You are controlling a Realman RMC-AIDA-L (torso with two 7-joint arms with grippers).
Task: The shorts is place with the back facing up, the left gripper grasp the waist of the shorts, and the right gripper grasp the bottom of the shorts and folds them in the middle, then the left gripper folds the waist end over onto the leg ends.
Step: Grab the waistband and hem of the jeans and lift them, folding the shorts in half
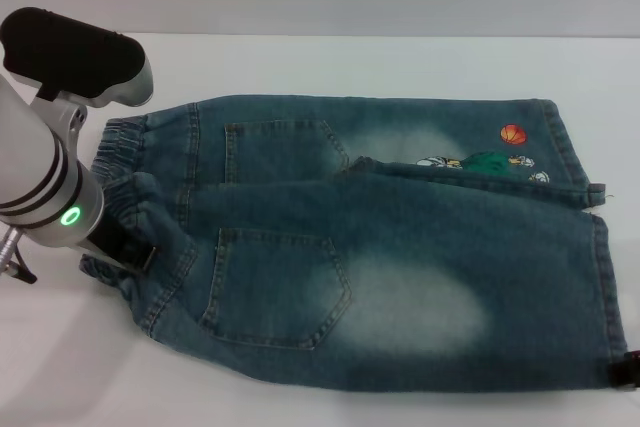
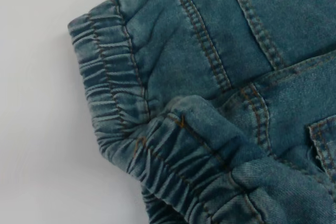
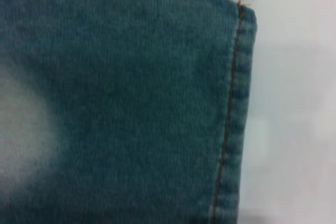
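Note:
The blue denim shorts (image 1: 400, 277) lie back up on the white table, both patch pockets showing. The ruffled waist (image 1: 120, 142) is at the left and the leg ends (image 1: 605, 277) at the right. The far leg carries the orange ball embroidery (image 1: 513, 134), and the near leg overlaps it slightly. My left gripper (image 1: 122, 242) sits on the near part of the waist, where the band is bunched up. The left wrist view shows the gathered waist (image 2: 110, 98) close up. Only a black edge of my right gripper (image 1: 628, 372) shows, by the near leg's hem (image 3: 236, 119).
The white table (image 1: 350, 67) stretches bare behind the shorts and to their left. My silver left arm with its green light (image 1: 70, 215) crosses the left side of the head view.

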